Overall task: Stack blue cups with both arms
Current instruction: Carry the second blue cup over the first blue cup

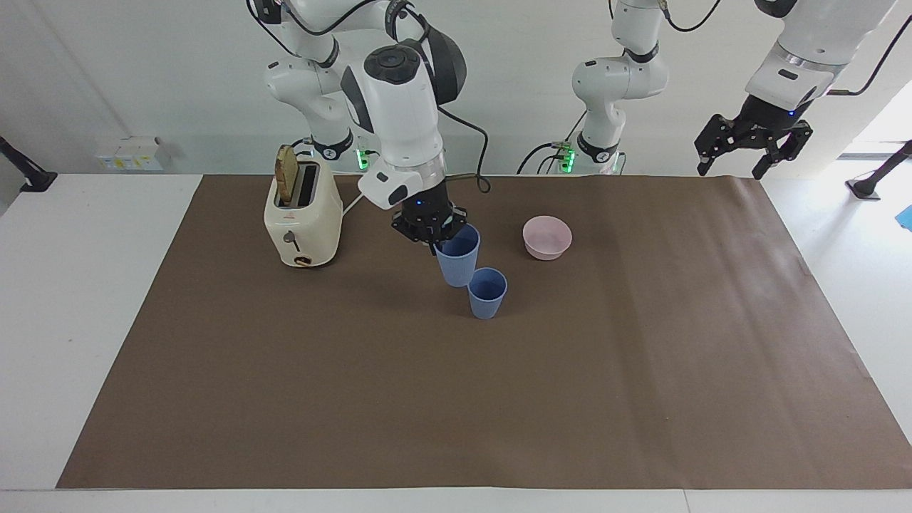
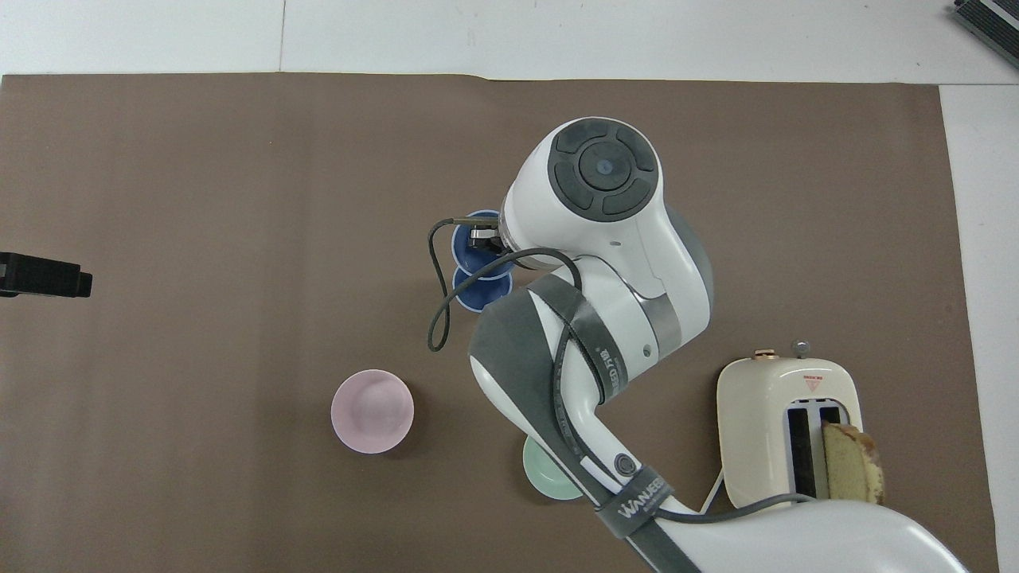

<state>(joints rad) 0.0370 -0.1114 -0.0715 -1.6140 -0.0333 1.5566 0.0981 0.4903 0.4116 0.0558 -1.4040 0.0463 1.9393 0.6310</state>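
**A:** Cups first: where do the two blue ones sit relative to the jaws?

**B:** Taking the facing view from its left edge, the cream toaster point(image 1: 302, 214) with a slice of bread point(image 1: 287, 173) in one slot comes first, toward the right arm's end of the table and well clear of the jaws. Next is the right gripper point(image 1: 432, 236), its fingertips pinched together on the rim of the held blue cup point(image 1: 457, 256), one inside the mouth and one outside. That cup hangs off the brown mat point(image 1: 456, 399), tilted, directly below the jaws.

**A:** And the second one?

**B:** The standing blue cup point(image 1: 487, 293) is upright on the mat, just below and beside the held one; the held cup's base is at its rim, though I cannot tell whether they touch. From overhead the two mouths overlap.

**A:** The bowls?

**B:** The pink bowl point(image 1: 546, 237) sits beside the jaws toward the left arm's end. The green bowl point(image 2: 544, 480) shows only overhead, mostly hidden under the right arm.

**A:** The other arm?

**B:** It waits. The left gripper point(image 1: 733, 164) hangs high over the mat's edge at its own end, fingers spread wide, holding nothing.
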